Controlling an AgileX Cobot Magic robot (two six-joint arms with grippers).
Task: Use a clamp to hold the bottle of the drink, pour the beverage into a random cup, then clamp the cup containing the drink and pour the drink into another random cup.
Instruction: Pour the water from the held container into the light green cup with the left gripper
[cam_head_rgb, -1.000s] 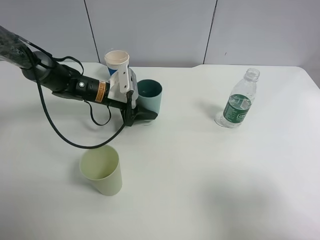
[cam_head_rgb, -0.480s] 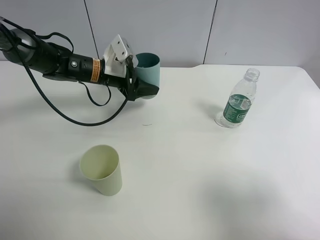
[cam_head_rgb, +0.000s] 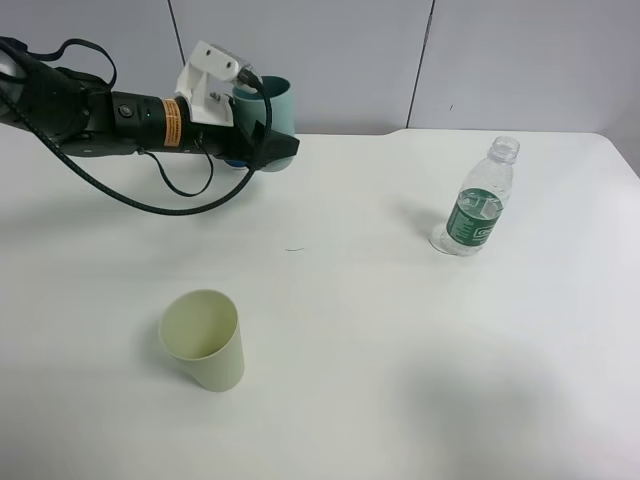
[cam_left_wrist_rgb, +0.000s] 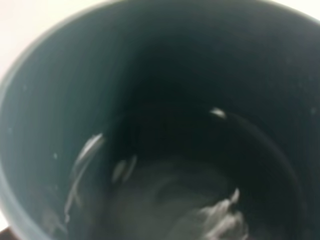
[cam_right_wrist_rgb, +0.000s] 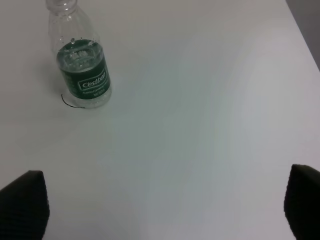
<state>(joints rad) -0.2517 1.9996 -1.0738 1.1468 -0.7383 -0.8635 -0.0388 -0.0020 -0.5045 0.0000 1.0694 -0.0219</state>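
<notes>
At the far left of the counter, the left tool grips the teal cup and holds it up off the surface, in front of the grey back wall. The arm and its white camera mount hide most of the cup's left side, and one dark finger crosses its lower part. The left wrist view is filled by the cup's dark inside. It is blurred there, with pale glints low down that look like the drink, though how much there is I cannot tell. The pale cup stands upright at the near left, well apart from the teal one. The bottle stands upright at the far right, short of the right edge, and a broad stretch of counter lies between it and both cups. The right tool is outside the high view. In its wrist view only its two dark fingertips show, cut off at the corners. They stand wide apart and hold nothing, and the bottle is well beyond them with its top cropped.
</notes>
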